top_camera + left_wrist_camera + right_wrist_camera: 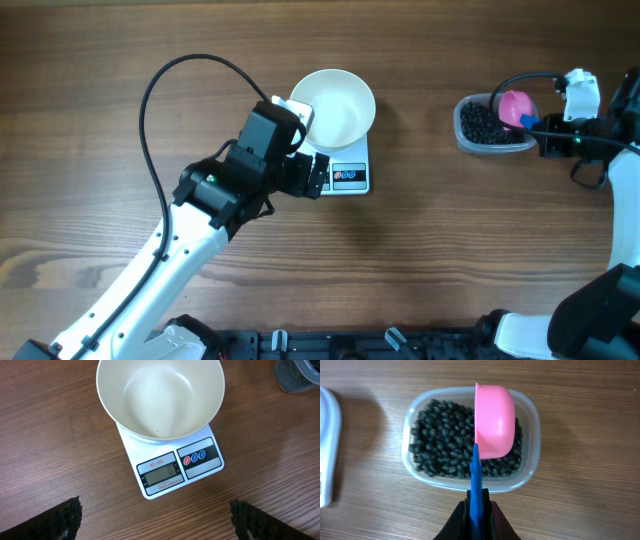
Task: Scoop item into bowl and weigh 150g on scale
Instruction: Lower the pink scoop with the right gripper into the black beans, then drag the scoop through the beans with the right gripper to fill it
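The white bowl (335, 105) stands on the white scale (348, 177), and its inside (160, 395) holds nothing but a tiny dark speck. The scale's display and buttons (175, 467) face my left gripper (157, 525), which hovers open just in front of the scale (312, 175) with nothing between its fingers. The black pellets (440, 435) fill a clear plastic tub (493, 125) at the right. My right gripper (478, 505) is shut on the blue handle (476, 475) of a pink scoop (494, 420). The scoop is turned on its side over the pellets (480, 122).
The wooden table carries only the scale with the bowl and the tub (300, 375), about a hand's width apart. The scale's edge (327, 445) shows at the left of the right wrist view. A black cable (150, 110) loops from the left arm.
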You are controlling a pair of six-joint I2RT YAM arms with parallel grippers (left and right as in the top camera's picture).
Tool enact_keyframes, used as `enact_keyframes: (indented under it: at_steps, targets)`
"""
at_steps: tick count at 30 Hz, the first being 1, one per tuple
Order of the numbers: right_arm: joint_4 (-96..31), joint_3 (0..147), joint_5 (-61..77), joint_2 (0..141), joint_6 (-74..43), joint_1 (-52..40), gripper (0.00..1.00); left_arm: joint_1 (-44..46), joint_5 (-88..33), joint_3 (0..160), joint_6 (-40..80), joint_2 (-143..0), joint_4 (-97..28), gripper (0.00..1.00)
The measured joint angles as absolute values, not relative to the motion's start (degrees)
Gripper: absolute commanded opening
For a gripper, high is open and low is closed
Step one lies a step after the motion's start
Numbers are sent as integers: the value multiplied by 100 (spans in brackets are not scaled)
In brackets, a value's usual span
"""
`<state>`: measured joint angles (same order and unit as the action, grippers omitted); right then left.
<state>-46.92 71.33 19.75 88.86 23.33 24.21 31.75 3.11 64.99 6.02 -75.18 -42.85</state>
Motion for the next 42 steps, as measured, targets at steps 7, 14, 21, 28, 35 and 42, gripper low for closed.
enact_keyframes:
  at_steps: [7,14,21,28,35,42]
  targets:
    - [-4626,7131,1717,8903,2390,2421,4,3175,311,6499,604,-7518,-4285,100]
    - [-4626,7129,1601,9048,2392,2377,4,3175,311,6499,604,-7518,-4285,100]
    - [-4626,7129,1597,9164,2392,2132,4,3175,311,6499,602,-7518,-4285,100]
    - [-4676,7129,1605,9205,2390,2005,4,3175,311,6499,604,-7518,-4283,100]
    - [-4718,7129,1839,9244,2390,2008,4,3175,311,6499,602,-7518,-4285,100]
    - [-4757,7129,2003,9268,2390,2008,4,3175,311,6499,604,-7518,-4285,100]
